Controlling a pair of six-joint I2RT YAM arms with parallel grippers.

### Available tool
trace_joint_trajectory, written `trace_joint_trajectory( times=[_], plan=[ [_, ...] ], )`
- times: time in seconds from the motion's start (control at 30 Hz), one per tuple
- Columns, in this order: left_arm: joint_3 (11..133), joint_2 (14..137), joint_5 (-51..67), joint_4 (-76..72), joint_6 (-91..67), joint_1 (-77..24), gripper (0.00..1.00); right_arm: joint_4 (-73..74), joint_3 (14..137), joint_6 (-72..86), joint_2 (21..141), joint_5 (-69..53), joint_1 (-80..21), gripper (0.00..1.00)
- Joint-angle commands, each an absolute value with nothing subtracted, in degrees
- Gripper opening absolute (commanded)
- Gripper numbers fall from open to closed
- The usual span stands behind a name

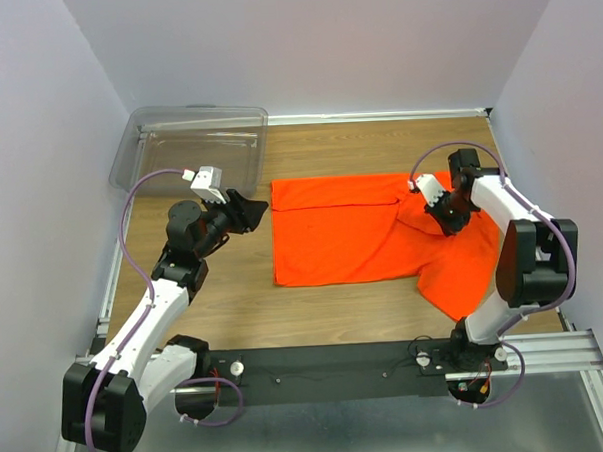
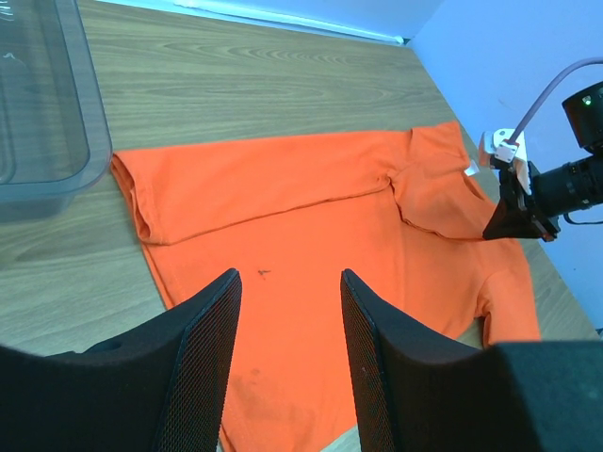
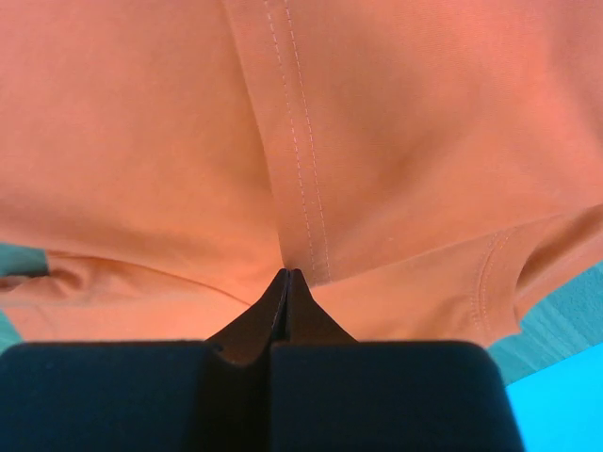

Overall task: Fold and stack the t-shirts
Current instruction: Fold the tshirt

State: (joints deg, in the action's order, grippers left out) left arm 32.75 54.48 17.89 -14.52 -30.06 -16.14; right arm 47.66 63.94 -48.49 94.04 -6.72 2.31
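Top view: bright orange short-sleeved soft-fabric t-shirt [image 1: 342, 234] lies on the wood-grain surface [image 1: 236, 319] between the two sets of jaws, far strip folded over and near-right part rumpled. The left jaws are spread and empty just off its left edge, with a clear plastic bin [image 1: 193, 141] beyond them. Left wrist: spread jaws frame the t-shirt [image 2: 301, 226] ahead and below, touching nothing. Right wrist: jaws pressed together, tips pinching a pucker of the orange fabric [image 3: 283, 141] beside a double-stitched seam. I'd call it early in the fold, right side not yet brought in, nothing stacked, one shirt in view.
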Motion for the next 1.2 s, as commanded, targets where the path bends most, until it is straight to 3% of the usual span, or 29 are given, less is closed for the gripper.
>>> trace_joint_trajectory(
  times=[0.0, 0.47, 0.57, 0.63, 0.77, 0.9, 1.17],
  plan=[
    [31.73, 53.53, 19.69, -15.91, -30.50, -15.73, 0.55, 50.97, 65.39, -47.55, 91.14, -9.67, 1.85, 0.01],
    [31.90, 53.96, 20.21, -16.35, -30.50, -15.56, 0.55, 52.29, 64.51, -47.90, 90.79, -9.67, 1.76, 0.05],
    [31.73, 53.88, 20.22, -16.35, -30.50, -15.47, 0.55, 52.38, 65.47, -46.41, 90.27, -9.93, 1.76, 0.21],
    [31.55, 53.70, 20.21, -16.26, -30.59, -15.56, 0.56, 51.07, 68.11, -42.57, 88.60, -10.02, 2.37, 0.45],
    [31.12, 53.26, 19.34, -15.39, -30.59, -15.56, 0.58, 40.45, 72.24, -29.65, 87.54, -11.51, 9.04, 0.68],
    [30.68, 52.65, 15.83, -13.54, -30.67, -15.82, 0.58, 30.43, 77.51, -18.13, 95.08, -11.86, 16.16, 0.68],
    [23.91, 52.65, 15.47, -16.43, -34.89, -15.82, 0.58, 28.21, 95.69, -6.42, 119.85, -15.73, 22.24, 0.64]
  ],
)
